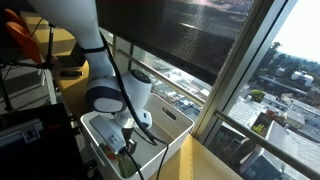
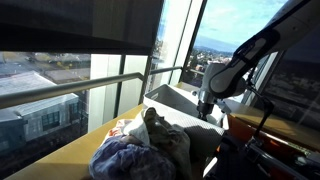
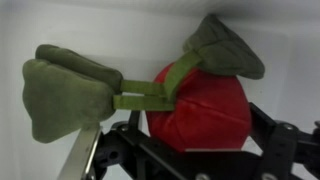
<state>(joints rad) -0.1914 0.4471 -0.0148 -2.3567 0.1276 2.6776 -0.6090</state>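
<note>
In the wrist view my gripper (image 3: 200,140) is open around a red plush fruit (image 3: 205,100). The fruit has green fabric leaves, two overlapping leaves to the left (image 3: 65,90) and one at the top right (image 3: 225,45). It sits between the two black fingers, against the white inner wall of a bin (image 3: 130,25). In both exterior views the arm reaches down into a white bin (image 1: 175,115) (image 2: 170,95) on the window ledge, with the gripper (image 1: 122,140) (image 2: 205,105) inside it. The toy is barely visible there.
A pile of crumpled cloth and soft items (image 2: 150,145) lies on the yellow ledge (image 2: 100,148) in the foreground. Large windows (image 1: 180,40) with a metal rail (image 2: 100,82) run along the ledge. Cables and equipment (image 1: 30,60) stand behind the arm.
</note>
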